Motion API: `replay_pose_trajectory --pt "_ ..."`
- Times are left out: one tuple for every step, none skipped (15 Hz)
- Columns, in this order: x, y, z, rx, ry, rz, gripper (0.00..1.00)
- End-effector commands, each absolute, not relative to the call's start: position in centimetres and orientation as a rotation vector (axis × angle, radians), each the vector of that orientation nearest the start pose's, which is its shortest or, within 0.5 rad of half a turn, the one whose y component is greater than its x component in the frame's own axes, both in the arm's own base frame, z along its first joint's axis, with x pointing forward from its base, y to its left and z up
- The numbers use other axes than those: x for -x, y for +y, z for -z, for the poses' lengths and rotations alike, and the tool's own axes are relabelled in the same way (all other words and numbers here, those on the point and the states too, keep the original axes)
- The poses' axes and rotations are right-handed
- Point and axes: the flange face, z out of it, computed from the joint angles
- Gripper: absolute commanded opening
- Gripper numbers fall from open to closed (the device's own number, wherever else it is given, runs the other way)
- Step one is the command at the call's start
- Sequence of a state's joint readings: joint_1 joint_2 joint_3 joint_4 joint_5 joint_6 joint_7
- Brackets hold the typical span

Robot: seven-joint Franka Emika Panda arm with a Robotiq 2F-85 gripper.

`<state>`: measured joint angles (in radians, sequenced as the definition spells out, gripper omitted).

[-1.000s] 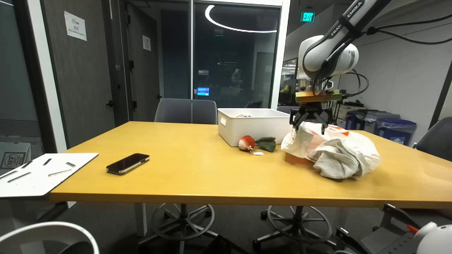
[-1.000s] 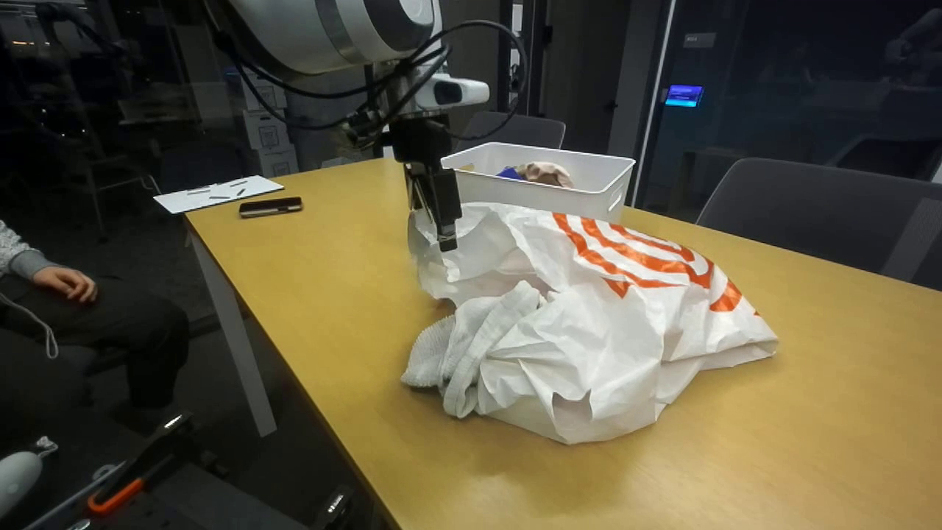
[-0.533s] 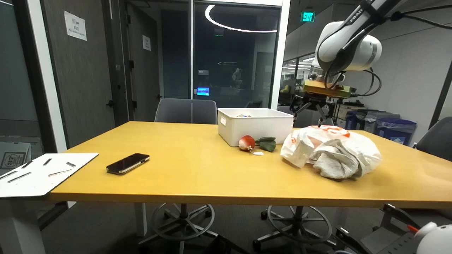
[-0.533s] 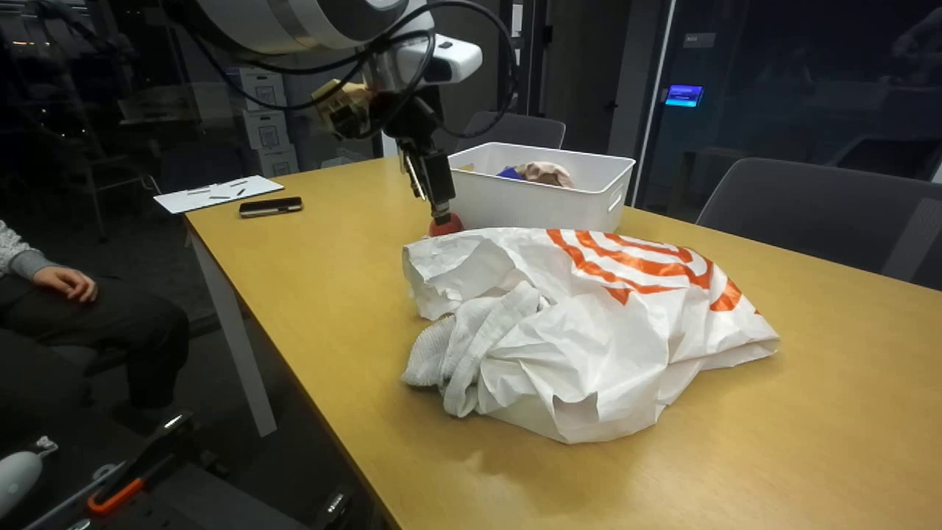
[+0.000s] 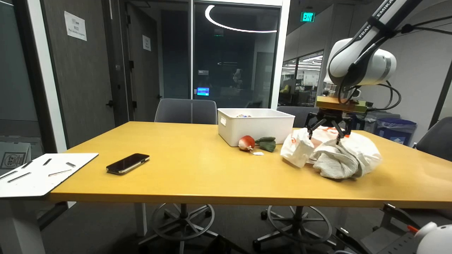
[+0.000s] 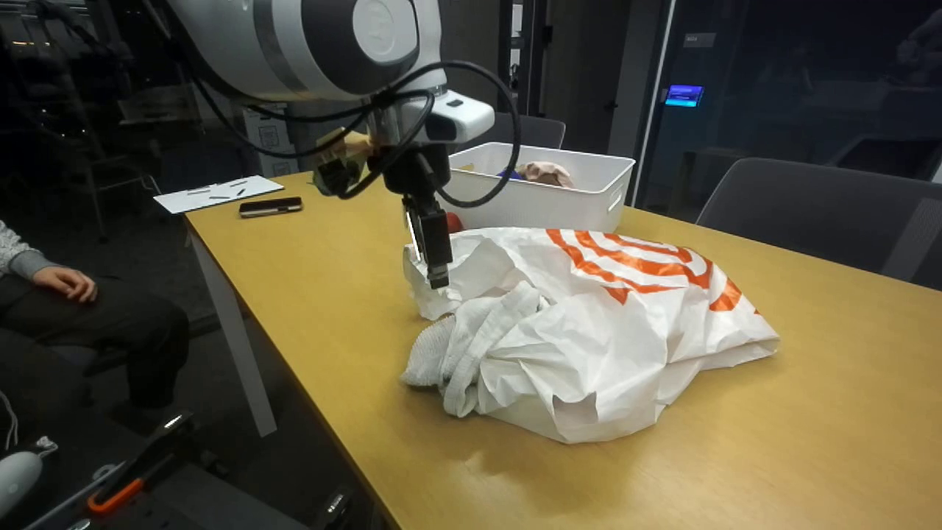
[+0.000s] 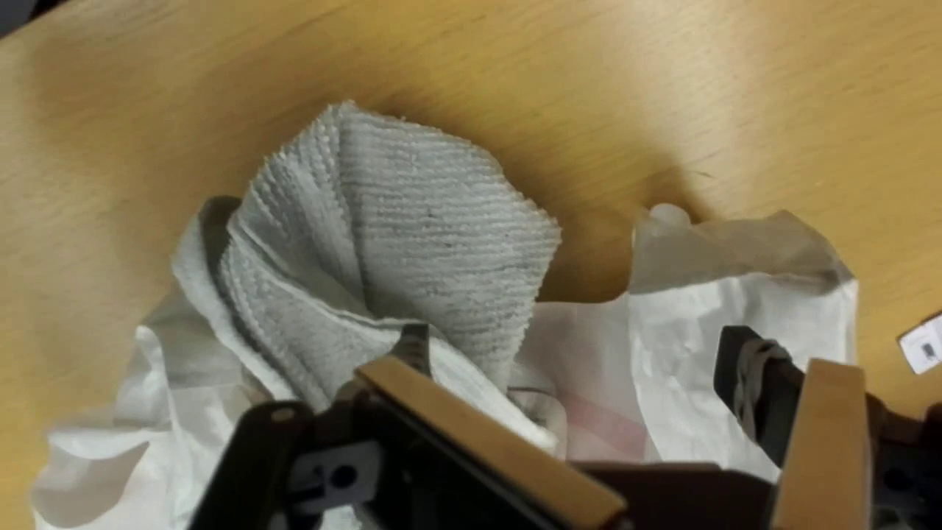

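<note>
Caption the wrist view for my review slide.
Open gripper over a grey cloth and white bag on a table, a tag at frame right.

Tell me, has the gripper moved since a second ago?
Yes: in an exterior view, the gripper has shifted toward the picture's right, away from the white box.

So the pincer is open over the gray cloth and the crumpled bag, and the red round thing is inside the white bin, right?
Not quite: the red round thing is outside the white bin, on the table beside it, as seen in an exterior view. The rest stands: the pincer is open over the gray cloth and the crumpled bag.
</note>
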<state>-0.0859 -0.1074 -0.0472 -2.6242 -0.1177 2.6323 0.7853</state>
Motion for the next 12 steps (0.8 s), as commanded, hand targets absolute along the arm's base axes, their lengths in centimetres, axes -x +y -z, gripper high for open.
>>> replay_pose_trajectory --pt "-44.1 -6.1 -26.9 2.93 1.268 0.161 1.0" --pt "-44.3 -6.3 -26.3 2.958 1.259 0.152 1.0" --pt "-44.5 -6.6 -25.8 3.001 1.259 0.154 1.0" --pt "-44.7 -6.9 -25.3 3.047 1.264 0.157 1.0" --pt "-45.1 -7.4 -25.0 3.1 1.269 0.174 1.0" --pt "-45.5 -7.6 -24.8 3.141 1.265 0.191 1.0" --pt "-45.9 -7.9 -24.5 3.172 1.271 0.209 1.0" --pt "-46.3 -8.3 -24.2 3.192 1.272 0.21 1.0" --pt "-46.6 -8.7 -23.8 3.209 1.278 0.206 1.0" --pt "-46.8 -9.1 -23.3 3.22 1.275 0.189 1.0" --pt "-47.1 -9.3 -23.0 3.218 1.274 0.187 0.75" --pt "-47.3 -9.5 -22.7 3.219 1.282 0.181 0.74"
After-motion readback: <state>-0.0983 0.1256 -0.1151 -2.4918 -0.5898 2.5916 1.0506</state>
